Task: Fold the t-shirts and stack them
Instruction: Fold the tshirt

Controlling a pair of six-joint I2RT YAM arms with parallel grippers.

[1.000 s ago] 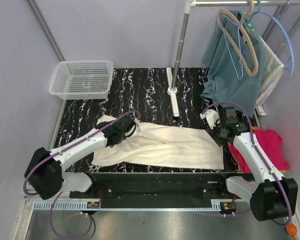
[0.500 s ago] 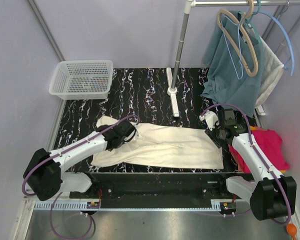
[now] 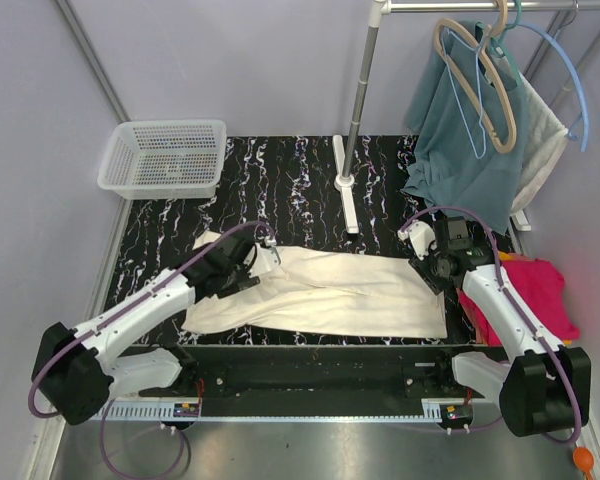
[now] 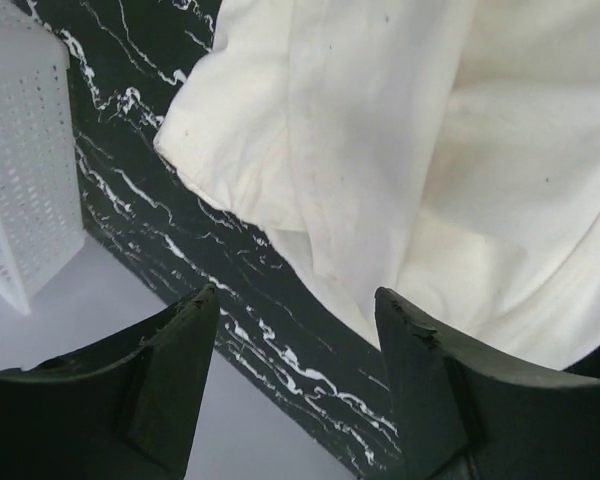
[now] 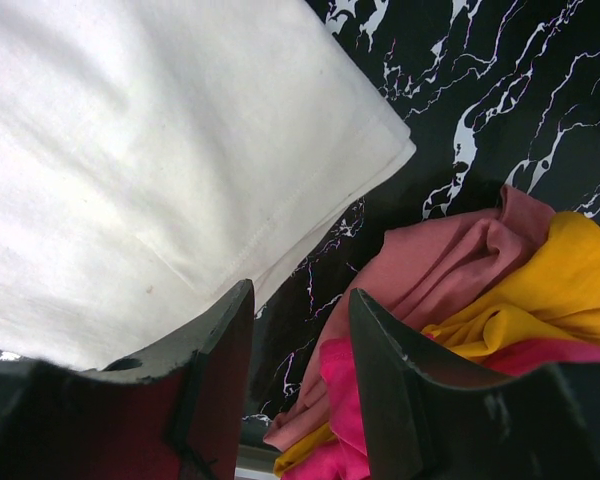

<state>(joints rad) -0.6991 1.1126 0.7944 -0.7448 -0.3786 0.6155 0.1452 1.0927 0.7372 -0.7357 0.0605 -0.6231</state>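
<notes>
we see left gripper [image 4: 295, 298] fingers apart, empty, over cream t-shirt [image 3: 350, 290] spread on table [image 3: 280, 170] | right gripper [image 5: 300, 295] fingers apart, empty, at its corner near pink and orange t-shirts [image 5: 450, 270] | risk: we pinch one layer only, fold skews

Cream t-shirt [image 3: 340, 295]: 9 o'clock end is covered by the left arm [image 3: 160, 298] in top view; cut off at 12 and 3 o'clock edges in left wrist view. Pink and orange t-shirts [image 3: 545, 290] are partly hidden behind the right arm [image 3: 505, 305]; fold state cannot be told. Basket [image 4: 20, 170] is cropped at 9 o'clock.
</notes>
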